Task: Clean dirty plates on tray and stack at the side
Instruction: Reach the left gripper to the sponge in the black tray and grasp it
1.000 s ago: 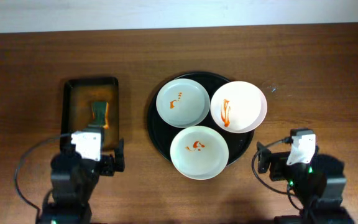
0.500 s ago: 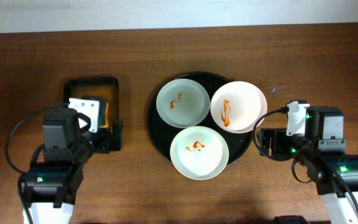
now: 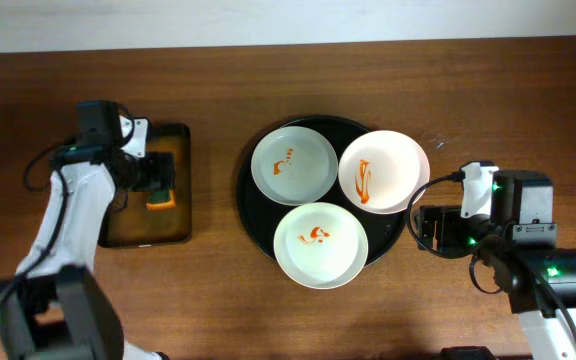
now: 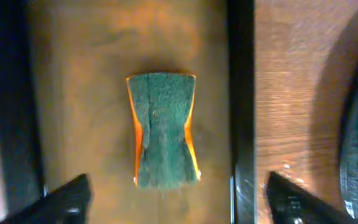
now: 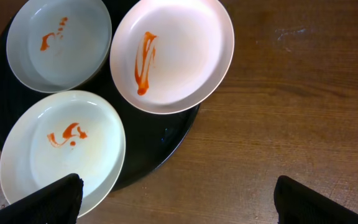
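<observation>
Two pairs of jaws are spread wide and hold nothing. Nearest, at the lower right of the overhead frame, the right jaws, on the right arm, sit over the bench just beside the round tray. A careless sideways push from here would, I judge, pass well above the overhanging plate and its neighbours. On that tray are three smeared plates, packed rim to rim. The near plate at lower centre has a small orange blot. Beyond it are the left plate with orange dabs and the right plate with a long streak, its edge past the tray's rim. They appear to touch, so lifting one could drag another. At the upper left, the left jaws, on the left arm, hang over the black dish. The sponge lies alone in the middle of it, green face up, apart from the walls. It looks soft, so a shallow pinch may slip, and a skewed descent could strike a dish wall.
</observation>
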Motion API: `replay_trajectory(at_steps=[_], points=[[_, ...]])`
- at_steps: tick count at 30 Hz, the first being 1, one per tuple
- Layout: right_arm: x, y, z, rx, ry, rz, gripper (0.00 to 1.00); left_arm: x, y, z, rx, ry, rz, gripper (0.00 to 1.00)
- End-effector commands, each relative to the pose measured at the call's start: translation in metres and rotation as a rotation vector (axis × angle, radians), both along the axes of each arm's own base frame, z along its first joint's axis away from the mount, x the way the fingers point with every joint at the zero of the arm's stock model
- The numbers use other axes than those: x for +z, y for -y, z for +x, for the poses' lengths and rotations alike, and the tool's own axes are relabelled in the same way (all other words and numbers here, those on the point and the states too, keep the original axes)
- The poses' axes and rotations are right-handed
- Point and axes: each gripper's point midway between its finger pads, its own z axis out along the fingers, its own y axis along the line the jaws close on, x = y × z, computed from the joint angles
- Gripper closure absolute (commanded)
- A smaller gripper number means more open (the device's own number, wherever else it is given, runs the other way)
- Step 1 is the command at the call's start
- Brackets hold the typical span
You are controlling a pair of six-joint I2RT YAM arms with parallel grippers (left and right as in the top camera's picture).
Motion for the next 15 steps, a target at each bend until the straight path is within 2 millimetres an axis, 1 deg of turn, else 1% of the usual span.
replay_trajectory(at_steps=[1,2,3,4,5,7,10,13,15], points=[[0.009,0.000,0.002,-0.003,0.023,0.010,0.01,-0.027,-0.001,0.010,-0.020,-0.037,-0.005,0.22],[0.009,0.000,0.002,-0.003,0.023,0.010,0.01,-0.034,-0.002,0.012,-0.020,-0.044,-0.006,0.23],[0.009,0.000,0.002,-0.003,0.023,0.010,0.01,-0.038,-0.002,0.014,-0.020,-0.047,-0.006,0.28],[0.009,0.000,0.002,-0.003,0.023,0.010,0.01,-0.043,-0.002,0.015,-0.020,-0.054,-0.007,0.31],[0.009,0.000,0.002,-0.003,0.023,0.010,0.01,-0.046,-0.002,0.015,-0.020,-0.059,-0.009,0.31],[0.009,0.000,0.002,-0.003,0.023,0.011,0.01,-0.050,-0.002,0.017,-0.020,-0.061,-0.008,0.36],[0.009,0.000,0.002,-0.003,0.023,0.010,0.01,-0.055,-0.002,0.018,-0.021,-0.063,-0.009,0.37],[0.009,0.000,0.002,-0.003,0.024,0.010,0.01,-0.063,-0.002,0.017,-0.021,-0.085,-0.012,0.41],[0.009,0.000,0.002,-0.003,0.024,0.010,0.01,-0.065,-0.002,0.016,-0.020,-0.088,-0.012,0.41]])
